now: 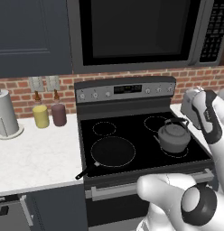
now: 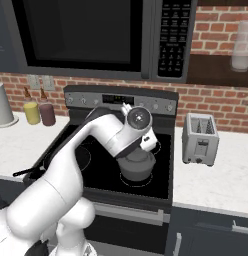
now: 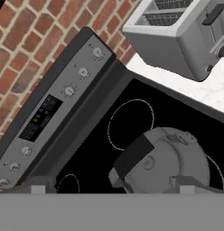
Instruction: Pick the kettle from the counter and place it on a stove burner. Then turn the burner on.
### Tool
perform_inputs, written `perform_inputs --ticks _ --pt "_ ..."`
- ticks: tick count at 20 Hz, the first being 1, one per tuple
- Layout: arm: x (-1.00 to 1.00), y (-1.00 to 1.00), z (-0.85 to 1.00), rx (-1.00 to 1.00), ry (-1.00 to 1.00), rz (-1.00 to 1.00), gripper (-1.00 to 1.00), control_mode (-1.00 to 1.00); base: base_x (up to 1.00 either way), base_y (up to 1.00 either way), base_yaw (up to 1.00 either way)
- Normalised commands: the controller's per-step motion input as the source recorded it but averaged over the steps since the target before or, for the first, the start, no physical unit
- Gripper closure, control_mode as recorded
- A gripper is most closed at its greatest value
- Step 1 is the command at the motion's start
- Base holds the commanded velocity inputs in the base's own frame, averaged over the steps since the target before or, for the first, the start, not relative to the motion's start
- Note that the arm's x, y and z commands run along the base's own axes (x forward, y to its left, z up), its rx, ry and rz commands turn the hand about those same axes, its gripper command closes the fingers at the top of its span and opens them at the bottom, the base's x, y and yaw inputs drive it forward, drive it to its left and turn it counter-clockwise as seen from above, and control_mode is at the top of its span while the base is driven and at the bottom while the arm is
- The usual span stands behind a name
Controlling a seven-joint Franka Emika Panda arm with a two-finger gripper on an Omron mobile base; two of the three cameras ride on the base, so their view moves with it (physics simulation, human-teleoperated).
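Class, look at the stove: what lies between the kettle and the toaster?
Nothing stands between them. In the right base view, only bare black cooktop glass and a strip of white counter separate the kettle from the toaster.

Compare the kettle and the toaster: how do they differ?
The kettle is dark grey and round; the toaster is pale silver and boxy. The kettle sits on a front-right stove burner ring; the toaster stands on the counter right of the cooktop. Both are upright and metallic.
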Motion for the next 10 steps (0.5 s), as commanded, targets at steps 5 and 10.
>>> perform_inputs --ticks 5,10 --pt "0.25 -0.05 0.15 0.0 -0.02 0.0 -1.0 -1.0 0.0 0.0 0.0" --pt "0.31 -0.05 0.1 0.0 -0.09 0.0 -1.0 -1.0 0.0 0.0 0.0"
